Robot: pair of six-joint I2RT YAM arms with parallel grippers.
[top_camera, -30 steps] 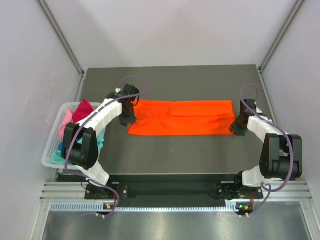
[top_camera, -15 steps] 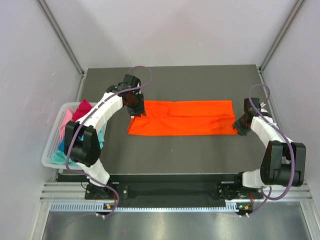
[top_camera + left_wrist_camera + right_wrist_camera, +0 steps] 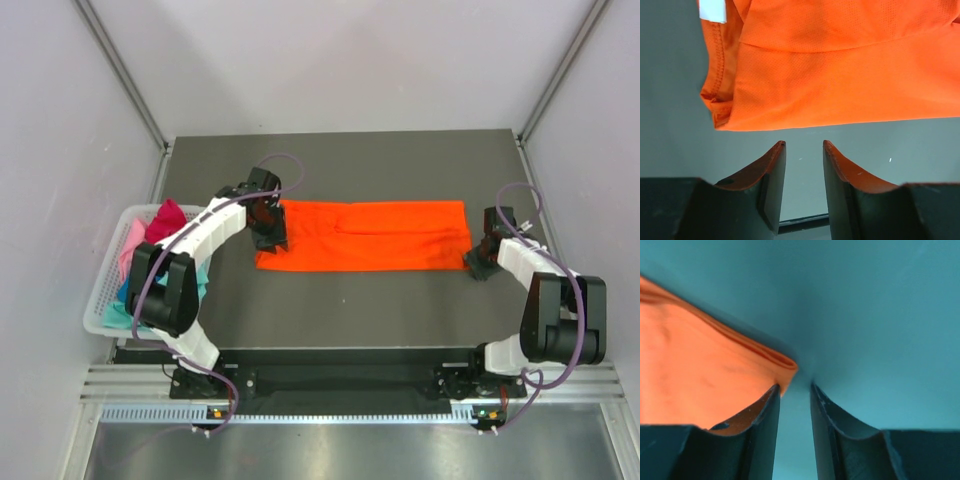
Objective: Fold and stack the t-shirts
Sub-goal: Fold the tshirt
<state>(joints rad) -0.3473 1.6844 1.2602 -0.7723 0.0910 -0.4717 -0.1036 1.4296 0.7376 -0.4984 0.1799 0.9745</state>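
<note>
A bright orange t-shirt (image 3: 365, 235) lies folded into a long flat strip across the middle of the table. My left gripper (image 3: 272, 240) sits at its left end, open and empty; in the left wrist view (image 3: 804, 146) the orange cloth (image 3: 840, 70) lies just beyond the fingertips. My right gripper (image 3: 478, 262) is at the strip's right near corner, open and empty; in the right wrist view (image 3: 795, 387) the folded orange corner (image 3: 782, 365) touches the left fingertip. Magenta, pale pink and teal shirts (image 3: 160, 225) lie in the basket.
A white plastic lattice basket (image 3: 98, 305) stands on the table at its left edge, beside the left arm. The dark table (image 3: 350, 310) is bordered by grey walls left, right and behind.
My left gripper moved back and then forward again at the shirt's left end. My right gripper shifted slightly along the right end and sits near the front corner. The shirt has not visibly moved.
</note>
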